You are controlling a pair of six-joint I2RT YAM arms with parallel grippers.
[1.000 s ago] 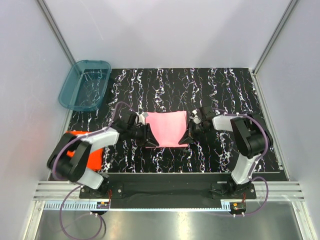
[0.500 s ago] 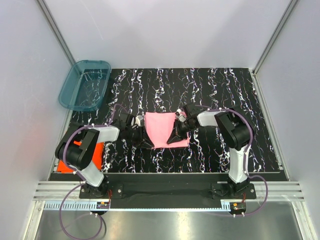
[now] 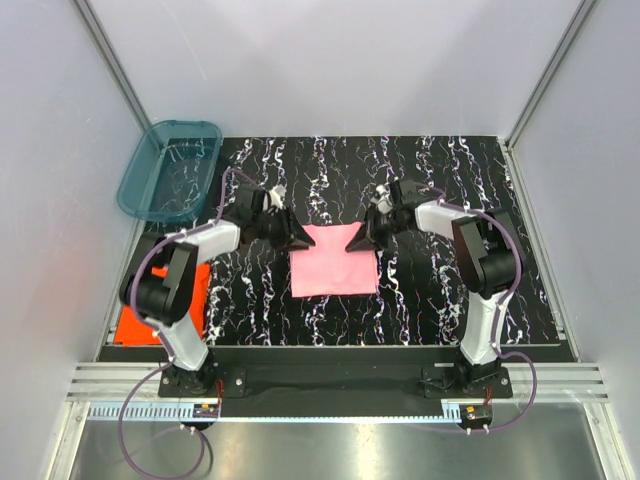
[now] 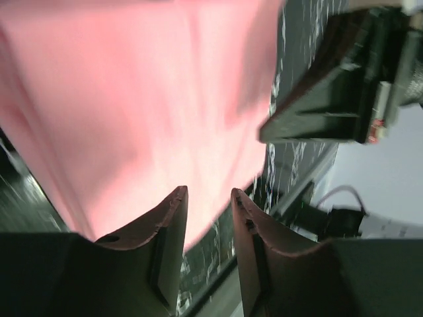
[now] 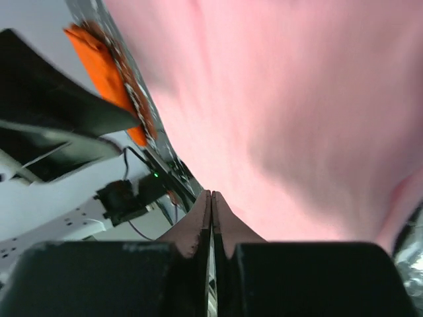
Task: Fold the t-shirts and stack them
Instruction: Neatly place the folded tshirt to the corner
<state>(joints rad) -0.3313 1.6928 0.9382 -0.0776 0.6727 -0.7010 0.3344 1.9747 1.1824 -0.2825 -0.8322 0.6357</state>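
The light pink t-shirt point(image 3: 335, 262) lies folded into a flat rectangle at the middle of the table and fills both wrist views point(image 4: 145, 99) point(image 5: 297, 99). My left gripper point(image 3: 300, 238) hovers at its far left corner, open, with nothing between its fingers point(image 4: 208, 193). My right gripper point(image 3: 355, 240) is at the far right corner, its jaws pressed shut with no cloth showing between them point(image 5: 211, 193). The orange-red t-shirt point(image 3: 140, 318) lies at the near left edge, partly hidden behind my left arm, and shows again in the right wrist view point(image 5: 99, 59).
A teal see-through tub point(image 3: 170, 168) stands at the far left corner of the black marbled table point(image 3: 450, 180). White walls with metal frame posts close in the sides and back. The arm bases sit on a rail at the near edge.
Both grippers have moved from the pink shirt's near edge up to its far corners. The left jaws have opened a little wider.
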